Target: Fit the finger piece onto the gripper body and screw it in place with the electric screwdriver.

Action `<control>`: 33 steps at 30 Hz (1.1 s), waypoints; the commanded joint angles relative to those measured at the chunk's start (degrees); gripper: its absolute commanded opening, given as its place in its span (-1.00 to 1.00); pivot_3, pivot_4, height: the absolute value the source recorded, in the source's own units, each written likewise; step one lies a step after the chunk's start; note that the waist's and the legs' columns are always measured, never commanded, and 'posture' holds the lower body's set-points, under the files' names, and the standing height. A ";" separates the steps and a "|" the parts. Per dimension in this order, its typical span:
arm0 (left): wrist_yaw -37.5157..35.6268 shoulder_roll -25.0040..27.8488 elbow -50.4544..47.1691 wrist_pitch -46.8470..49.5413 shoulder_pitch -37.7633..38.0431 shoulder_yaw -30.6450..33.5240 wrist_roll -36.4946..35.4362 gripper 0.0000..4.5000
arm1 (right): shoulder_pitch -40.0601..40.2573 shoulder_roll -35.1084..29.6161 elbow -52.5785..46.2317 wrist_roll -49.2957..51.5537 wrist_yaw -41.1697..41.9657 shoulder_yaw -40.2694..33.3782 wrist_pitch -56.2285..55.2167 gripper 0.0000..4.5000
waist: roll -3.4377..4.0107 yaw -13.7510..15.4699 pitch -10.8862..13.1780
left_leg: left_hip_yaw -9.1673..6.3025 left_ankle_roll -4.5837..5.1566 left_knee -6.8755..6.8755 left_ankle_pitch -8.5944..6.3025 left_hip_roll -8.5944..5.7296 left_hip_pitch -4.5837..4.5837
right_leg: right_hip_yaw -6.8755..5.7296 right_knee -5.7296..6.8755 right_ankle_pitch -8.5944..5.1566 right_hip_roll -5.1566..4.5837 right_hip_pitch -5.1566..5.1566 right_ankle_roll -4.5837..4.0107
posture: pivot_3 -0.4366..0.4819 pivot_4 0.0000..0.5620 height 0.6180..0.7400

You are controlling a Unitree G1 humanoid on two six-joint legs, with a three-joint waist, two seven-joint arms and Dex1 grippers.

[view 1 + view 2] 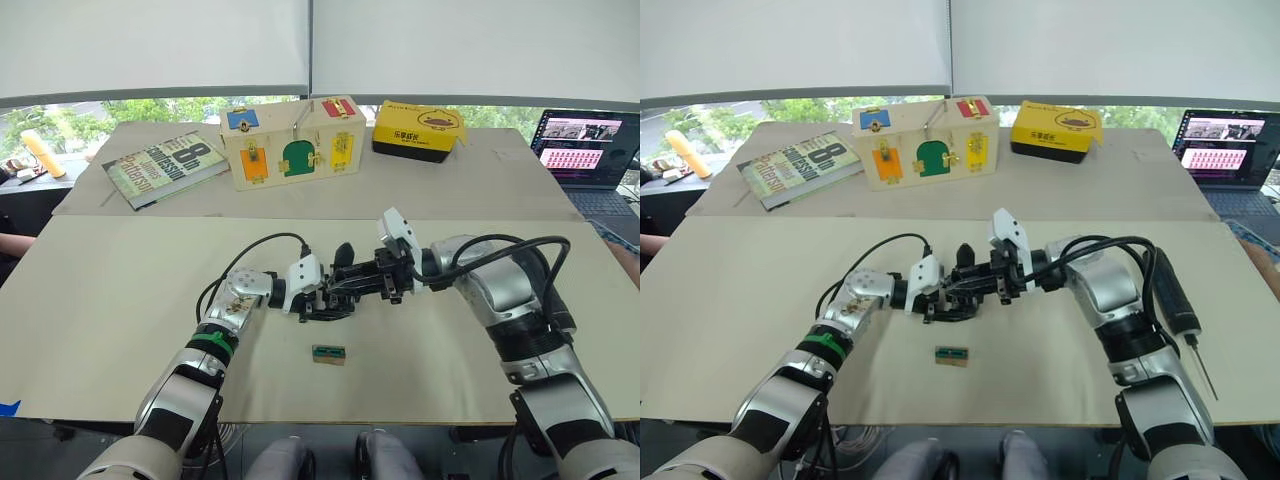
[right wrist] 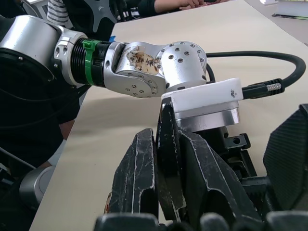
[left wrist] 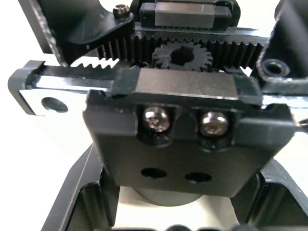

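Both grippers meet at the middle of the table. My left gripper (image 1: 318, 303) is shut on the gripper body (image 1: 340, 290), a chunky black block with one pointed finger (image 1: 343, 252) sticking up. In the left wrist view the gripper body (image 3: 183, 144) sits very close, showing its toothed rack, pinion, two screws and two bare holes. My right gripper (image 1: 358, 283) comes in from the right, shut on the thin black finger piece (image 2: 166, 154), held right against the body. The electric screwdriver (image 1: 1173, 297) lies on the table behind my right forearm, bit pointing toward the front edge.
A small green block (image 1: 328, 354) lies in front of the grippers. At the back stand a wooden latch box (image 1: 292, 140), a yellow box (image 1: 418, 127) and a book (image 1: 165, 166). A laptop (image 1: 590, 145) sits at the far right.
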 commanded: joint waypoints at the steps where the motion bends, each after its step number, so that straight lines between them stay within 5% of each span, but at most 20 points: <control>1: -1.49 0.15 -4.29 -1.08 -0.86 0.73 -1.24 0.05 | 5.65 -2.07 3.47 -6.03 -2.04 5.80 4.33 -0.86 | 0.01 0.00 -0.14 | 0.00 0.00 -0.01 0.00 0.00 0.00 | 0.00 0.00 0.00 0.00 0.00 0.00 | -0.05 -0.47 1.00; 9: -1.54 0.06 -4.18 -1.18 -1.10 0.72 -1.06 0.05 | 5.05 -2.57 4.04 -6.90 -3.50 6.68 7.18 -0.86 | 0.02 -0.04 -0.74 | 0.00 0.00 -0.24 0.00 0.00 0.13 | 0.02 -0.03 0.00 0.00 0.00 0.00 | -0.05 -0.47 1.00; 18: -1.55 0.12 -4.45 -1.01 -1.02 0.67 -1.16 0.05 | 6.67 -3.81 2.83 -11.11 -4.64 7.54 -2.87 -0.86 | 0.02 -0.14 -0.76 | 0.00 0.00 -0.24 0.00 0.00 0.17 | 0.05 -0.03 0.00 0.00 0.03 0.00 | -0.05 -0.47 1.00; 23: -1.61 -0.10 -3.29 -1.46 -1.85 0.58 -0.98 0.05 | 3.11 -3.74 4.69 -9.07 -3.98 8.79 4.97 -0.86 | 0.02 -0.14 -0.77 | 0.00 0.00 -0.23 0.00 0.01 0.20 | 0.08 -0.02 -0.01 0.01 0.05 -0.01 | -0.05 -0.47 1.00; 33: -1.41 -0.40 -2.85 -1.62 -2.49 0.78 -1.00 0.05 | 4.71 -4.35 4.26 -9.34 -4.99 8.20 3.21 -0.86 | 0.02 -0.11 -0.95 | 0.00 0.00 -0.25 0.00 0.02 0.21 | 0.09 -0.03 -0.01 0.01 0.08 -0.01 | -0.05 -0.47 1.00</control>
